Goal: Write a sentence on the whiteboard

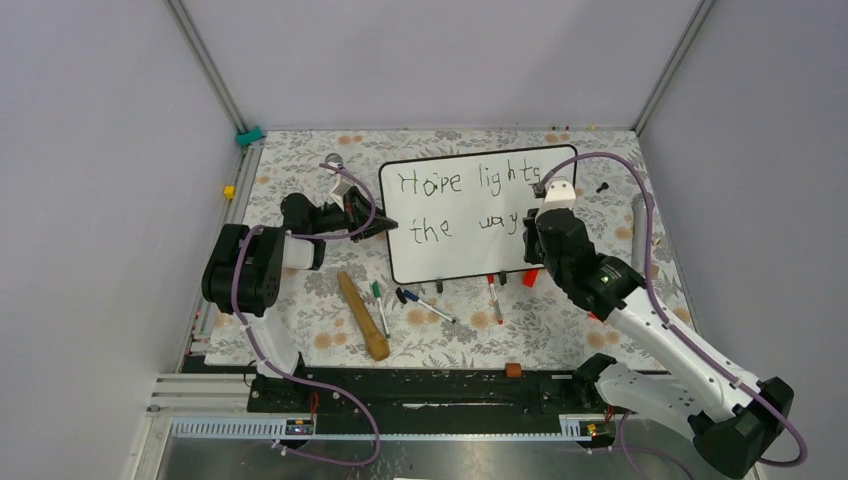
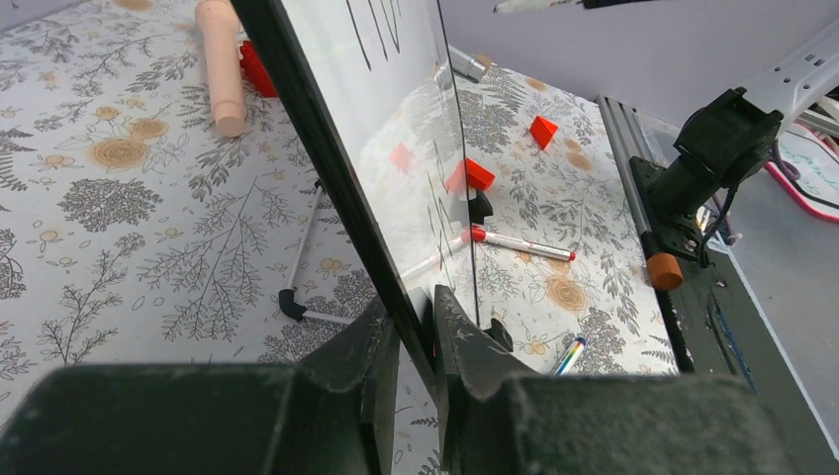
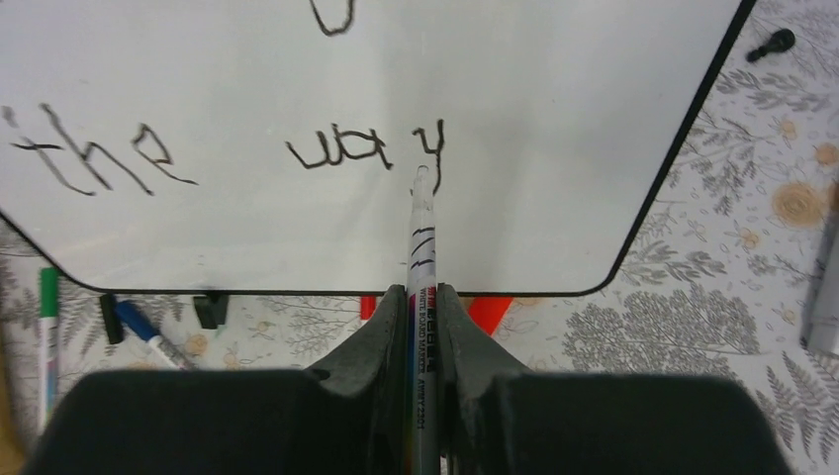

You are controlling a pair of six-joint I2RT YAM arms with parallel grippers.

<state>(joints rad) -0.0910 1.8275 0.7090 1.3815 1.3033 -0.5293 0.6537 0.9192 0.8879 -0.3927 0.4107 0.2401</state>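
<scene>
The whiteboard (image 1: 470, 235) stands on the floral table, black-framed, with the sentence (image 1: 465, 183) "Hope lights the way" in two dark lines. My left gripper (image 1: 383, 226) is shut on the board's left edge; in the left wrist view its jaws (image 2: 416, 327) clamp the black frame (image 2: 326, 148). My right gripper (image 1: 530, 240) is shut on a white whiteboard marker (image 3: 422, 257). The marker's tip is off the board, in front of the "y" in "way" (image 3: 366, 151). "the" (image 3: 94, 158) shows to the left.
Loose markers (image 1: 428, 306) and a red-tipped one (image 1: 494, 298) lie in front of the board. A wooden handle (image 1: 362, 315) lies near left. Red blocks (image 2: 542, 131) and a green marker (image 3: 46, 327) lie on the table. The black rail (image 1: 420, 385) runs along the near edge.
</scene>
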